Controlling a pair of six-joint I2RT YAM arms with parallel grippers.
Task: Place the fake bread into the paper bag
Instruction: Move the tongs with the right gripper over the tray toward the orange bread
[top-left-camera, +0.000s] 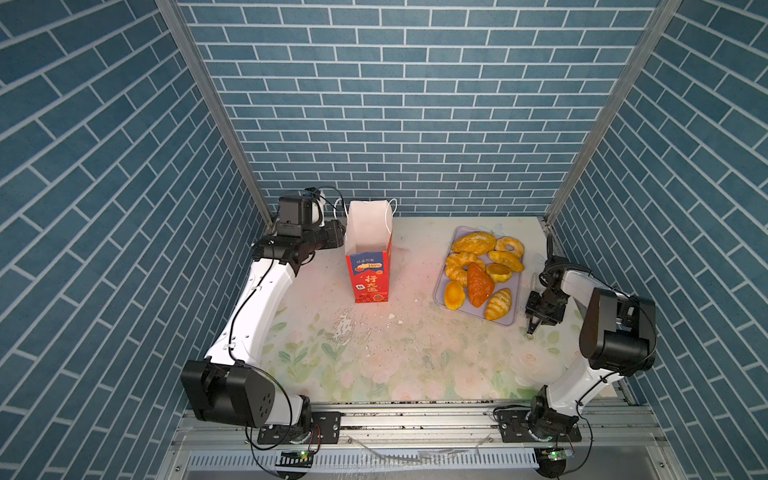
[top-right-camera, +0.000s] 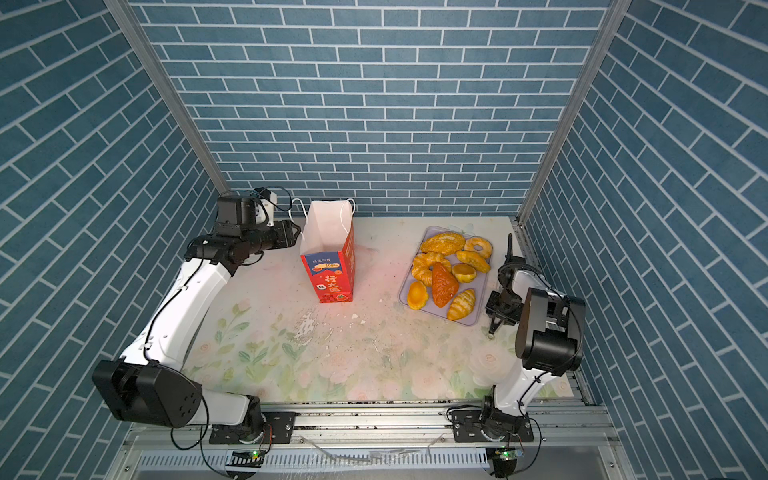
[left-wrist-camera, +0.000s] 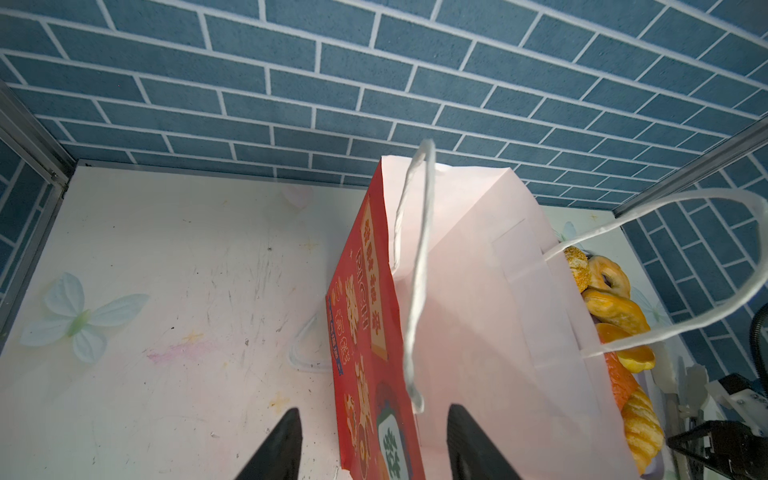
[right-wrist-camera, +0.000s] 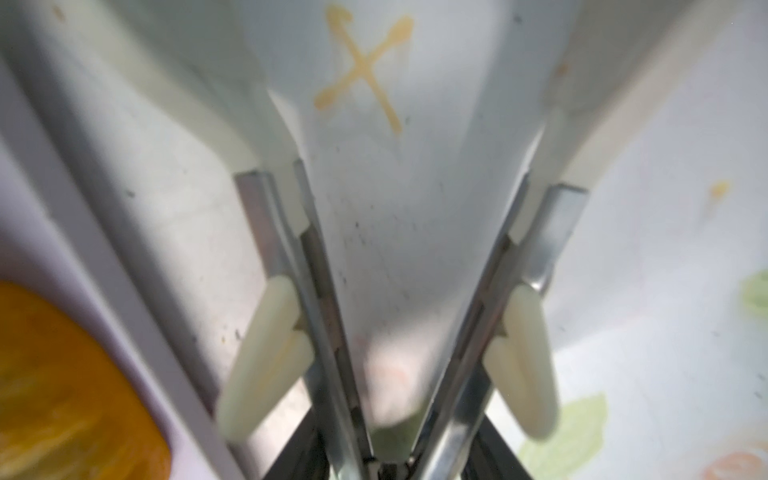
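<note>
**Bakery run on hold:** A red paper bag is straddled at its rim by the left gripper. Its black fingers stand well apart with the bag's side wall between them, and no contact can be made out. Well apart from that bag, across the floral table, the right gripper is pointed down just beside the near corner of a lilac tray. It is closed around a pair of metal tongs, whose white-tipped arms are spread in a V with nothing caught between them. The fake bread is all seen lying on the tray, packed piece against piece. None is seen inside the bag, as far as its white lining is shown. Nearest the tongs is a striped croissant, with a reddish triangular pastry just beyond it.

The pastries are judged light and firm, but their glossy, rounded skins are likely to slip from smooth tongs. The croissant is best taken across its thick middle rather than by a tapered end. The bag is thin, tall and narrow, so it is likely to tip or crumple if knocked. It is best steadied by its wall near the rim while each piece is lowered through the narrow mouth.
</note>
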